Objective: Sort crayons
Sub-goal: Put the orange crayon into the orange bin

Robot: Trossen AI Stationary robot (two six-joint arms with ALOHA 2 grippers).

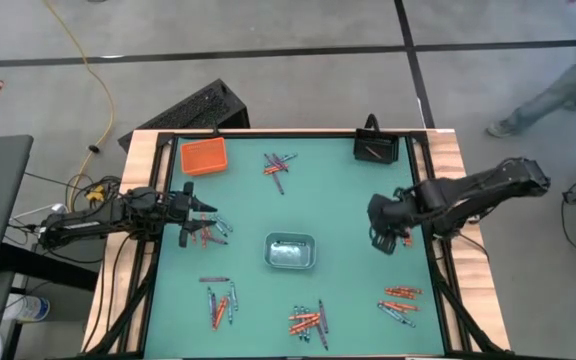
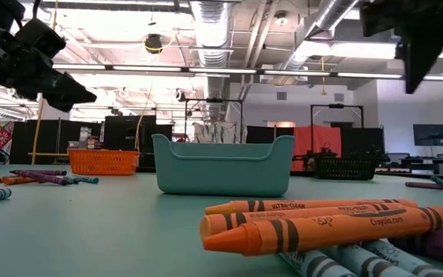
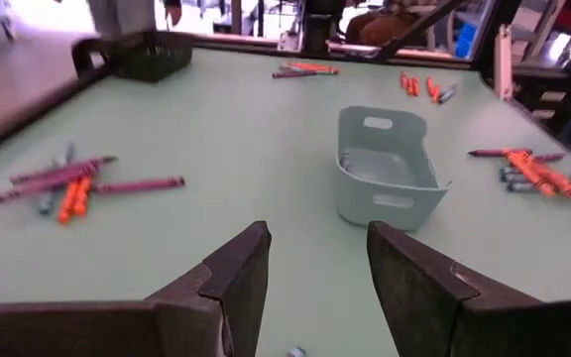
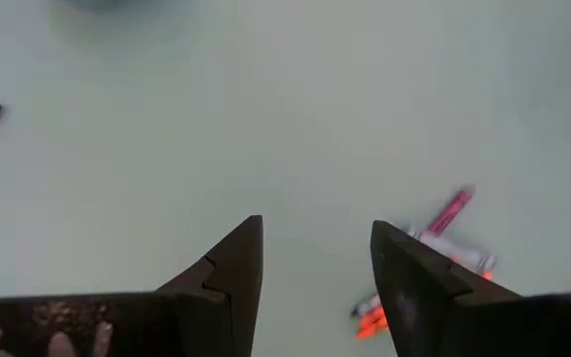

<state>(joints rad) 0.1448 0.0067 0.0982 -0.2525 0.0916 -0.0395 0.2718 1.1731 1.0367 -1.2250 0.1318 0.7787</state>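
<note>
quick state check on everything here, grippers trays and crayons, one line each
left gripper: open, empty, over the table's left side
right gripper: open, empty, over the table's right side
clear-grey tray: upright at table centre, a crayon inside
orange tray: upright, far left, looks empty
black tray: far right corner, something thin inside
crayons: mostly lying loose in scattered piles, unsorted

floor: grey concrete (image 1: 268, 60) | yellow cable (image 1: 93, 80) | ceiling: ducts (image 2: 214, 19), strip lights (image 2: 168, 71)
</note>
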